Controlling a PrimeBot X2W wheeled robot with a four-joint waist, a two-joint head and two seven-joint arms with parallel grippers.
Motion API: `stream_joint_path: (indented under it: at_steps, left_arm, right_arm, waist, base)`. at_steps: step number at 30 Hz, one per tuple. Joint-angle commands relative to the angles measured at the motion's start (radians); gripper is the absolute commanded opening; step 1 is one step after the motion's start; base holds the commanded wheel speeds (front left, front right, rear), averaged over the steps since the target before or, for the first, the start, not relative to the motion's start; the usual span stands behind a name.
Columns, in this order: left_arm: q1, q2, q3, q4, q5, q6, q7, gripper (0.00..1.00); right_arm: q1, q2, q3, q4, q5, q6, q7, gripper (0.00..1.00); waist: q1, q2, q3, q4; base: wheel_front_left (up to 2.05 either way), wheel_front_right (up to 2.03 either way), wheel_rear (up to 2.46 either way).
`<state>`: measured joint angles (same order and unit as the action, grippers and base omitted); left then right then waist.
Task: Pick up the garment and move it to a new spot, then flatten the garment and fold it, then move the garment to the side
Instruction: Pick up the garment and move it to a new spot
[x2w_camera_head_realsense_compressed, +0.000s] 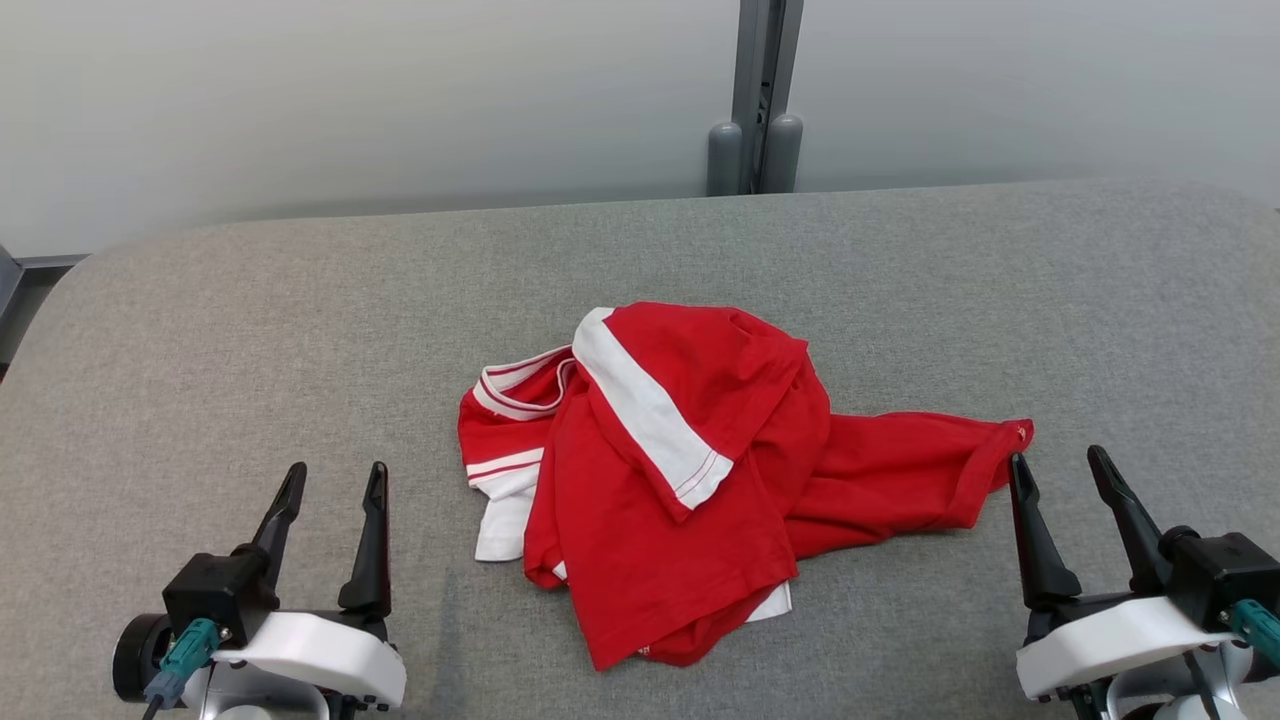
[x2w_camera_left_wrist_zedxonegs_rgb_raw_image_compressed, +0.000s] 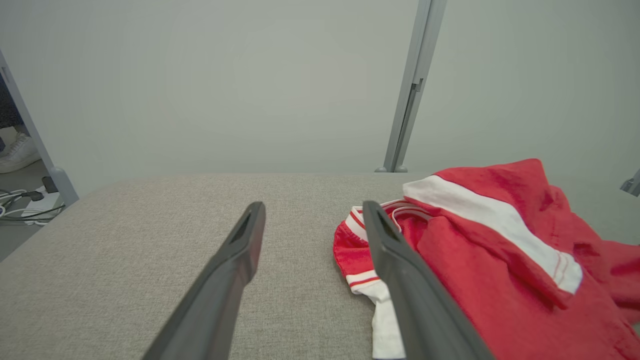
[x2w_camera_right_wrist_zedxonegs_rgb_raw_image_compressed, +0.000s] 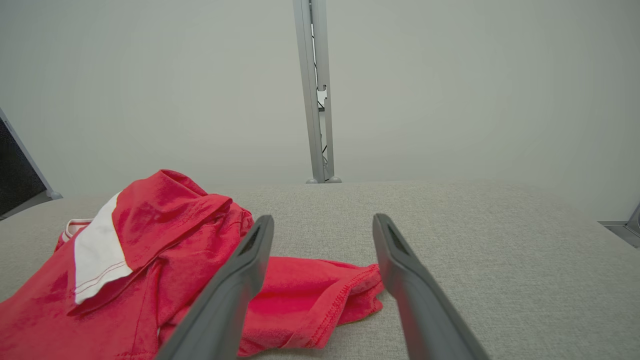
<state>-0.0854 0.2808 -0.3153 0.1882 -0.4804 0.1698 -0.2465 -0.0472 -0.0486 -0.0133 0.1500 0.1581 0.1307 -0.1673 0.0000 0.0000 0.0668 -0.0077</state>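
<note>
The garment (x2w_camera_head_realsense_compressed: 690, 470) is a red shirt with white bands, lying crumpled in a heap at the middle of the grey padded table (x2w_camera_head_realsense_compressed: 250, 330). One red end stretches right toward my right gripper (x2w_camera_head_realsense_compressed: 1058, 462), which stands open just beside that tip, holding nothing. My left gripper (x2w_camera_head_realsense_compressed: 335, 478) is open at the lower left, a short way left of the heap's white-trimmed edge. In the left wrist view the garment (x2w_camera_left_wrist_zedxonegs_rgb_raw_image_compressed: 500, 260) sits right of the open left gripper (x2w_camera_left_wrist_zedxonegs_rgb_raw_image_compressed: 312, 212). In the right wrist view the garment (x2w_camera_right_wrist_zedxonegs_rgb_raw_image_compressed: 165, 265) spreads left of and under the open right gripper (x2w_camera_right_wrist_zedxonegs_rgb_raw_image_compressed: 322, 222).
A grey metal post (x2w_camera_head_realsense_compressed: 760, 95) rises behind the table's far edge against a pale wall. Cables and a shoe (x2w_camera_left_wrist_zedxonegs_rgb_raw_image_compressed: 17, 150) lie on the floor beyond the table's left end. The table's corners are rounded.
</note>
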Motion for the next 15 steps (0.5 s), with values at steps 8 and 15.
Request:
stream_joint_path:
  at_steps: [8, 15]
  left_arm:
    - [-0.076, -0.003, -0.027, -0.016, 0.013, -0.015, 0.012, 1.0]
    - [-0.256, -0.054, -0.142, 0.024, 0.028, -0.107, 0.129, 1.0]
  right_arm:
    - [-0.015, -0.005, -0.006, -0.014, -0.005, 0.0, 0.005, 1.0]
    - [-0.054, -0.005, 0.021, -0.016, -0.003, 0.0, 0.0, 1.0]
  waist:
    - [0.0, 0.0, 0.033, 0.005]
    - [0.0, 0.0, 0.091, -0.023]
  base:
    - [0.0, 0.0, 0.0]
    - [0.0, 0.0, 0.0]
